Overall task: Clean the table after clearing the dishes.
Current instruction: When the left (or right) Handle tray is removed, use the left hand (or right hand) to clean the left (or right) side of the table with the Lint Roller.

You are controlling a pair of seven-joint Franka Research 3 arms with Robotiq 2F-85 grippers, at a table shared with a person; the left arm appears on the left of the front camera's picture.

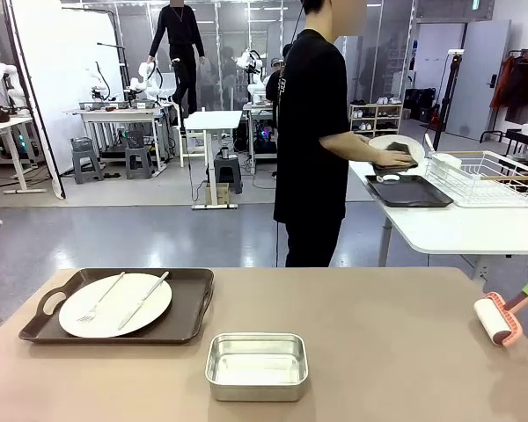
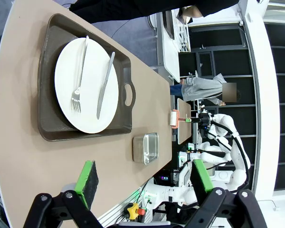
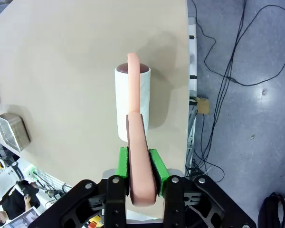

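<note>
On the brown table (image 1: 378,352), at the left, a dark tray (image 1: 189,321) carries a white plate (image 1: 114,305) with a fork (image 1: 99,299) and a knife (image 1: 143,301). From above its near end, my left gripper (image 2: 145,178) looks over this tray (image 2: 45,109) and plate (image 2: 88,85), open and holding nothing. My right gripper (image 3: 141,166) is shut on the pink handle of a white lint roller (image 3: 133,102), which hangs just above the table's right end (image 1: 497,318). At a white side table, a person holds a second white plate (image 1: 389,144) next to another dark tray (image 1: 414,192).
A small steel pan (image 1: 257,365) stands at the front middle of the table. The table's edge (image 3: 186,95) runs close beside the roller, with floor and cables beyond. A white wire dish rack (image 1: 488,176) sits on the side table.
</note>
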